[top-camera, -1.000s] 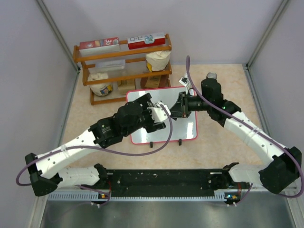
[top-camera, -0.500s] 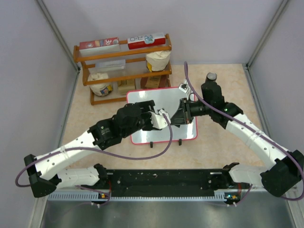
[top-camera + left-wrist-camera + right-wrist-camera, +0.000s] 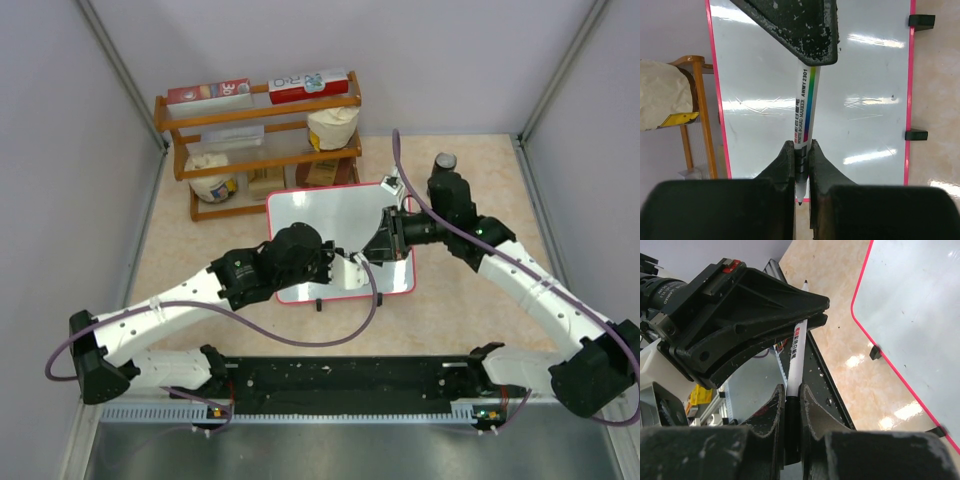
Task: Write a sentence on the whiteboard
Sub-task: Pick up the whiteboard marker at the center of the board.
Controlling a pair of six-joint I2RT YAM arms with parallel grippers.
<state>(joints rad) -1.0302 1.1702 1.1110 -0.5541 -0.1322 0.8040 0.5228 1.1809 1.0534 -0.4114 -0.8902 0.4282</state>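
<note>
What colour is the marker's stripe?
Rainbow gradient on the white marker, clearest in the left wrist view.

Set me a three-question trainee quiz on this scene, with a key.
1. True or false: only the left hand grips the marker.
2. The whiteboard is: A) lying on the table; B) standing upright on its edge; C) lifted in the air.
3. Fill in: the whiteboard's frame is ___.
Key: 1 false, the right hand grips it too. 2 A. 3 pink-red.
</note>
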